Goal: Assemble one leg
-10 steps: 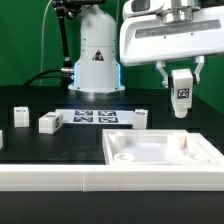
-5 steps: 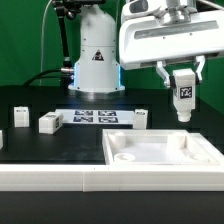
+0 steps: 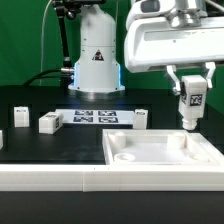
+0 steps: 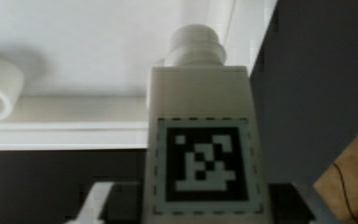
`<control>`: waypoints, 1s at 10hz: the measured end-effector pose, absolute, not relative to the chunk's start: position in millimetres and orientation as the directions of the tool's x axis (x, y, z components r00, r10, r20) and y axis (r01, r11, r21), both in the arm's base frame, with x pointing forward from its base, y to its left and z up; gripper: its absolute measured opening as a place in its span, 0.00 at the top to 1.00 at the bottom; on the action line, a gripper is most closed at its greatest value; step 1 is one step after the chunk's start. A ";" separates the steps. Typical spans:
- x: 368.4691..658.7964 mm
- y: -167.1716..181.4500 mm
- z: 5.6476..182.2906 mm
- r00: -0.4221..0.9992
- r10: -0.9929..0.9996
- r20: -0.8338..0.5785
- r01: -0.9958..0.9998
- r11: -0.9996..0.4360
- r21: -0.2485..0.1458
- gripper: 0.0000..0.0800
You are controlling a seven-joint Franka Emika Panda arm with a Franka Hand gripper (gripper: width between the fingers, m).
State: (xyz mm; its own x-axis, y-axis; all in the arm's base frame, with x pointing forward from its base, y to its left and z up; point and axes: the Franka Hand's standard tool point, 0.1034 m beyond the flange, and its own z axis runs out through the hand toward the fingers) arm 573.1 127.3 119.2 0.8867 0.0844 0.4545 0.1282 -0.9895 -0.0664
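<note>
My gripper (image 3: 191, 90) is shut on a white leg (image 3: 190, 105) with a black-and-white tag on its face. It holds the leg upright in the air, above the far right corner of the large white square panel (image 3: 165, 155). In the wrist view the leg (image 4: 199, 130) fills the middle between my fingers (image 4: 105, 200), its round peg end pointing at the panel's rim (image 4: 105, 105). A round socket (image 4: 2, 85) of the panel shows beside it.
The marker board (image 3: 97, 117) lies at the table's middle back. Loose white legs lie on the table: one (image 3: 50, 122) and another (image 3: 19, 112) at the exterior view's left, one (image 3: 141, 117) next to the marker board. The robot base (image 3: 96, 55) stands behind.
My gripper has moved toward the exterior view's right and slightly down with the leg in it, nearer the panel's far right corner.
</note>
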 end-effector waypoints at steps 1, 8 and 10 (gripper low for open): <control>580.8 130.8 122.0 0.886 0.093 0.453 0.136 -0.989 -0.064 0.63; 599.4 121.1 115.8 0.877 0.115 0.466 0.153 -0.987 -0.044 0.63; 606.3 122.0 114.7 0.875 0.112 0.471 0.151 -0.988 -0.045 0.63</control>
State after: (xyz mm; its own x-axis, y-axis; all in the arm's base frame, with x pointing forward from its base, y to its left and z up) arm 606.3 122.0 114.7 0.8748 0.1121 0.4713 0.1507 -0.9876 -0.0449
